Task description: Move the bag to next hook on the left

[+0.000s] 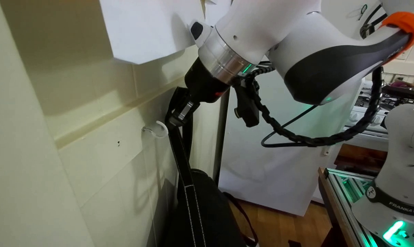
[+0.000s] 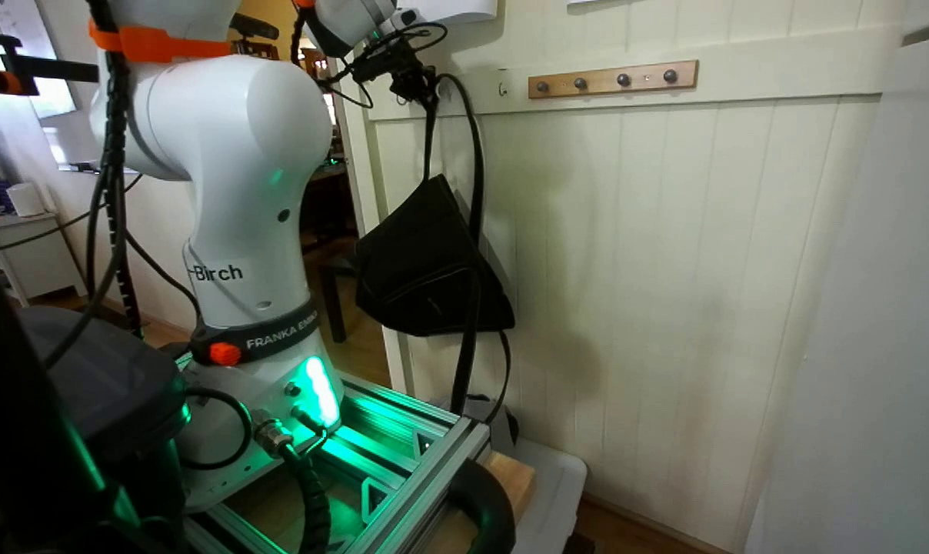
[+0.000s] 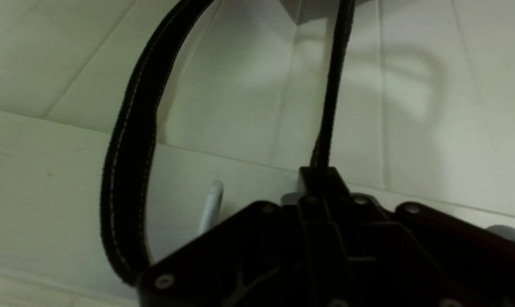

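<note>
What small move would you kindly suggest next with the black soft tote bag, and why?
Probably ease the black two-fingered gripper slightly toward the white curved wall hook, without opening: it pinches the black soft tote bag by a long black stitched strap, and, in an exterior view, that strap appears beside the hook, whose curve looks bare.

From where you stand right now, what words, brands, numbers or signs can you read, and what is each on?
"FRANKA EM": on the black band low on the white arm, in both exterior views; its ending is unclear.
"-Birch": higher on that arm, its start perhaps hidden.
Too small to read: the round badge on that band and a faint mark on the black bag.
No numbers readable.
</note>
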You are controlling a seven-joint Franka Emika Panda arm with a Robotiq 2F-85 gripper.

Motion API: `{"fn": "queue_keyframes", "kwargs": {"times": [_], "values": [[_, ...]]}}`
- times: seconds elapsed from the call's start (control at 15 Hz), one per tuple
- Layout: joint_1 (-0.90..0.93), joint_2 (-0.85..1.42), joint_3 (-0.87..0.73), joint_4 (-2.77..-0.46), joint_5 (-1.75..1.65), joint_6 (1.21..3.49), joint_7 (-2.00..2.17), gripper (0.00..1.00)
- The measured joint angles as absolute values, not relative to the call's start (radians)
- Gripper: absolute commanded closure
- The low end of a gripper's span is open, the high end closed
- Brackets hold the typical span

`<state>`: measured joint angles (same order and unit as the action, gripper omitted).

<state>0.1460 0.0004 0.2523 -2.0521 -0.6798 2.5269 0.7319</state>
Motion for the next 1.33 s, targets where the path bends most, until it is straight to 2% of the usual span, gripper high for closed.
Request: {"fn": "queue_keyframes", "kwargs": {"times": [0.8, 1.33], "values": [[0.156, 0.025, 0.230, -2.020, -0.512, 2.525, 0.634, 0.98], [0.158, 0.055, 0.218, -1.992, -0.236, 2.526, 0.364, 0.98]]}}
